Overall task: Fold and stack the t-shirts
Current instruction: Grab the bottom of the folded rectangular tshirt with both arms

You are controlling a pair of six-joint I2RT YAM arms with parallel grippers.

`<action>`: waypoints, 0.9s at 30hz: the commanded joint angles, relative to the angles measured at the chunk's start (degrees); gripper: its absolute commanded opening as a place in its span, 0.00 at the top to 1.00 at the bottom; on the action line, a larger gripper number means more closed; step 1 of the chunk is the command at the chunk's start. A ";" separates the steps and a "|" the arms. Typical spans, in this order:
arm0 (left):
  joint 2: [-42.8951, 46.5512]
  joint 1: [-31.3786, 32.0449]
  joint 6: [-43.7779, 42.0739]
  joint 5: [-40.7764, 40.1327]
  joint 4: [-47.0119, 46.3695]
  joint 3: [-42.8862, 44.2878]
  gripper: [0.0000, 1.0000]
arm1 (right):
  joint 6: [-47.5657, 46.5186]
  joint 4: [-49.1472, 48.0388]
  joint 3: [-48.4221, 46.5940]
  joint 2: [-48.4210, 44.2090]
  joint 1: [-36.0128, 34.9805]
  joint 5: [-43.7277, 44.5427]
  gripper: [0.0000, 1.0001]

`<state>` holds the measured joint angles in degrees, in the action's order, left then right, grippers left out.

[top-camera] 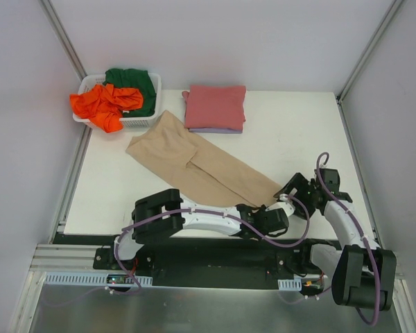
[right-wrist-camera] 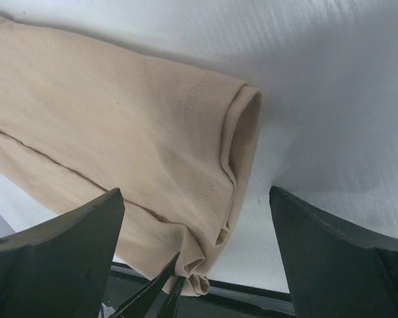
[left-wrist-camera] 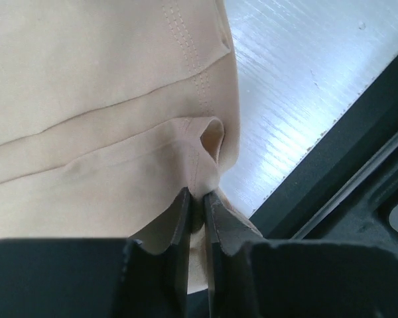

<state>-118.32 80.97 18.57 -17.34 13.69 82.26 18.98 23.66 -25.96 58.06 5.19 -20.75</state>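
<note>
Item: tan t-shirt (top-camera: 194, 165), folded lengthwise into a long strip, lying flat on the table (top-camera: 291, 125).
Long axis: diagonal; the far end lies near the basket (top-camera: 83, 90) at back left, and the hemmed end lies at front right, beside both grippers.
Left gripper (left-wrist-camera: 198, 197): jaws closed on a pinch of cloth at the near corner of the hem, with the fabric puckered up between them.
Right gripper (right-wrist-camera: 196, 192): jaws spread wide with nothing between them, hovering just beside the same hemmed end.
Deciding relation: the hem's free corner lies ahead of the right jaws, on the side away from the left gripper's pinch. The right arm is the nearer one, so it looks best placed to take that corner before the end is carried up the strip.
Other stock: pinkish-red t-shirt (top-camera: 215, 105) folded on top of lavender t-shirt (top-camera: 215, 130) at back centre; orange t-shirt (top-camera: 104, 104) and dark green t-shirt (top-camera: 135, 87) crumpled in the basket.
Obscured: the overhead view hides the pinch itself behind the left wrist; how many layers are caught cannot be told; the sleeves are tucked out of sight.
</note>
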 commanded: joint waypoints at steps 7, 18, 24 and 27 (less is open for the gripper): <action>0.46 -0.02 0.24 -1.38 3.53 2.03 1.00 | 0.09 -4.14 1.34 3.63 0.43 1.16 0.25; 4.85 -0.81 1.38 5.73 -1.65 -0.96 1.00 | 0.18 -9.95 0.82 12.33 -2.73 0.89 0.76; 7.22 -1.69 2.61 10.56 -3.76 -3.07 1.00 | -1.31 -6.37 -0.76 7.69 -2.99 3.60 1.00; 9.51 -1.69 3.84 15.48 -5.95 -3.86 1.00 | -3.16 0.14 -3.13 2.77 -2.91 7.03 1.00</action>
<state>-114.74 79.18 20.01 -9.54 11.60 79.40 18.96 15.99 -25.54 66.67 2.37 -19.51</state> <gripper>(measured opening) 0.029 0.031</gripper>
